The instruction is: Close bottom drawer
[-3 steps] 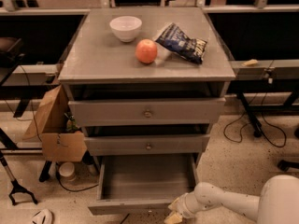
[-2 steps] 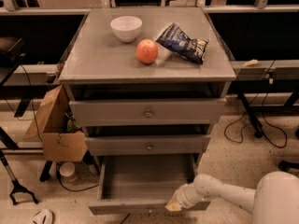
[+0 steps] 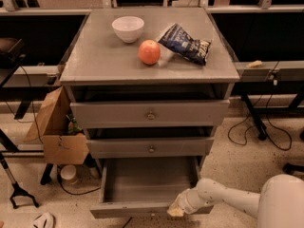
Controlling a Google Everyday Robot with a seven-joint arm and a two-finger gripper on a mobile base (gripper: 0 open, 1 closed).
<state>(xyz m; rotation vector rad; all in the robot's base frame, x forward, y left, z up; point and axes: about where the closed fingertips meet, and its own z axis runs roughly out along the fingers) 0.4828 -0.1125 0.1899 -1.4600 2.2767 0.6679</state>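
The bottom drawer (image 3: 142,182) of the grey cabinet stands pulled out, its plain grey inside empty; its low front panel (image 3: 128,210) runs along the bottom of the view. My gripper (image 3: 175,210) is at the right end of that front panel, touching it from the outside. My white arm (image 3: 223,196) reaches in from the lower right. The middle drawer (image 3: 151,147) and top drawer (image 3: 150,113) above sit slightly out, each with a small round knob.
On the cabinet top are a white bowl (image 3: 128,28), a red apple (image 3: 149,52) and a blue chip bag (image 3: 184,43). A cardboard box (image 3: 56,128) stands left of the cabinet. Cables (image 3: 259,132) lie on the floor to the right.
My gripper has moved slightly up, from just in front of the drawer's front panel to against it. The drawer looks about as far out as before.
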